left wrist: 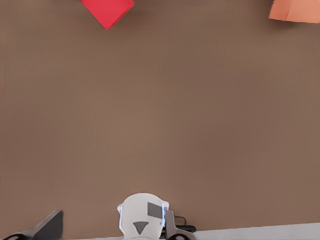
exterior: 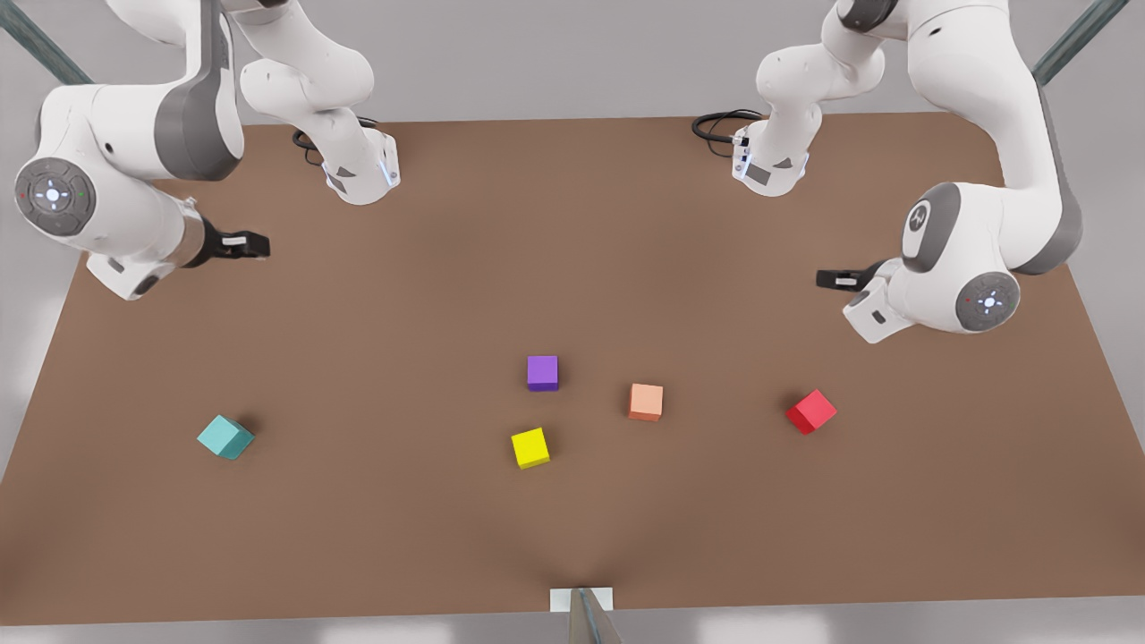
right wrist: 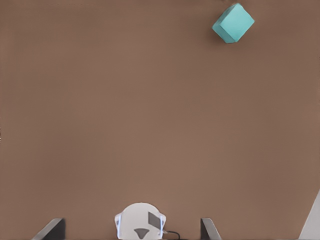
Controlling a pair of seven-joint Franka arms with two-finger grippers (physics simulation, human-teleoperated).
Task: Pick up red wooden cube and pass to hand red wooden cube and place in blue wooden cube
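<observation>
**Both arms raised, five cubes loose on the table**

The red cube (exterior: 811, 411) lies on the brown table (exterior: 376, 537), toward the front view's right, turned corner-on and touched by nothing. The blue cube (exterior: 225, 437) lies well apart from it, toward the front view's left, also turned. Between them sit three others: a purple cube (exterior: 542, 373), a yellow cube (exterior: 530, 448) at about 6 o'clock from the purple, and an orange cube (exterior: 646, 402) at about 9 o'clock from the red.

The left gripper (exterior: 836, 279) hangs above the table at roughly 12 o'clock from the red cube, clear of it; its wrist view looks down on the red cube (left wrist: 107, 11) and the edge of the orange cube (left wrist: 295, 11). Whether its jaws are spread or together cannot be told.

The right gripper (exterior: 246, 243) hangs above the table at about 12 o'clock from the blue cube, well apart from it. In its wrist view two dark fingertips (right wrist: 50, 230) stand spread with bare table between them, holding nothing, and the blue cube (right wrist: 233, 23) lies far off.
</observation>
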